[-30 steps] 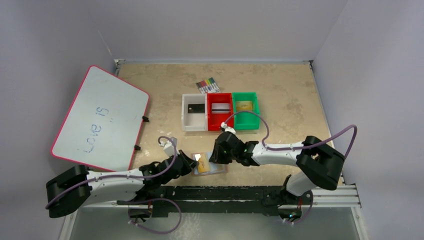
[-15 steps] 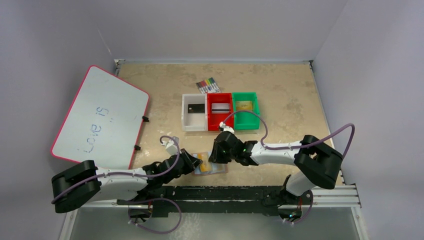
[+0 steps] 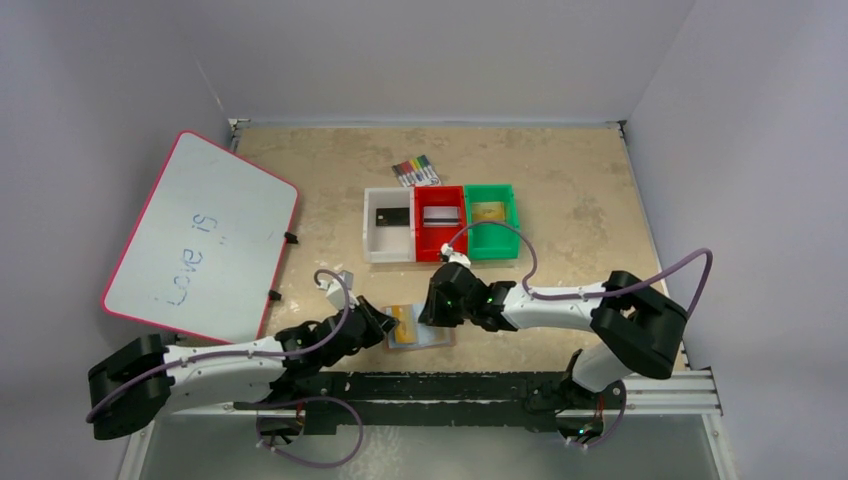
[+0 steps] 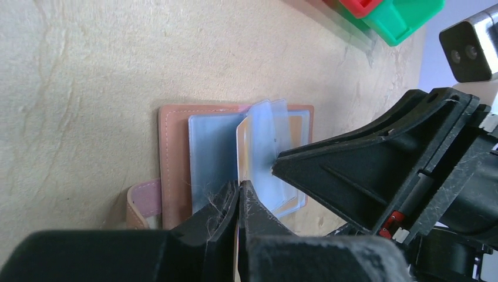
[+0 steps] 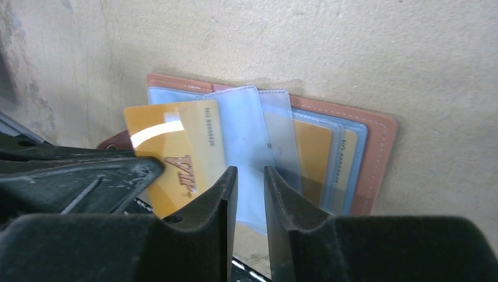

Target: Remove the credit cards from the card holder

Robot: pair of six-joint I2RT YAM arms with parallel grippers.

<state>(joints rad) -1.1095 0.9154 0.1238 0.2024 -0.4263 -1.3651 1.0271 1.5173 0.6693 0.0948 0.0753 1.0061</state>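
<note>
While the left gripper (image 4: pixel 238 194) clamps the gold card's (image 5: pixel 176 153) edge, the right gripper (image 5: pixel 246 176) stands nearly closed astride a clear pocket (image 5: pixel 246 129); I cannot tell whether it grips. The card holder (image 5: pixel 376 126) lies open under both, near the table's (image 3: pixel 560 170) front edge, with bare top to its left. The left arm (image 3: pixel 230 360) reaches from further left than half a second ago.

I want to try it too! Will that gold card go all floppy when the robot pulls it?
Probably not: the gold card juts out flat though the left gripper pinches only one end, so it looks stiff. Its bright glare suggests a slick face that could slip. The clear pockets beside it curl, so those look floppy instead.
</note>
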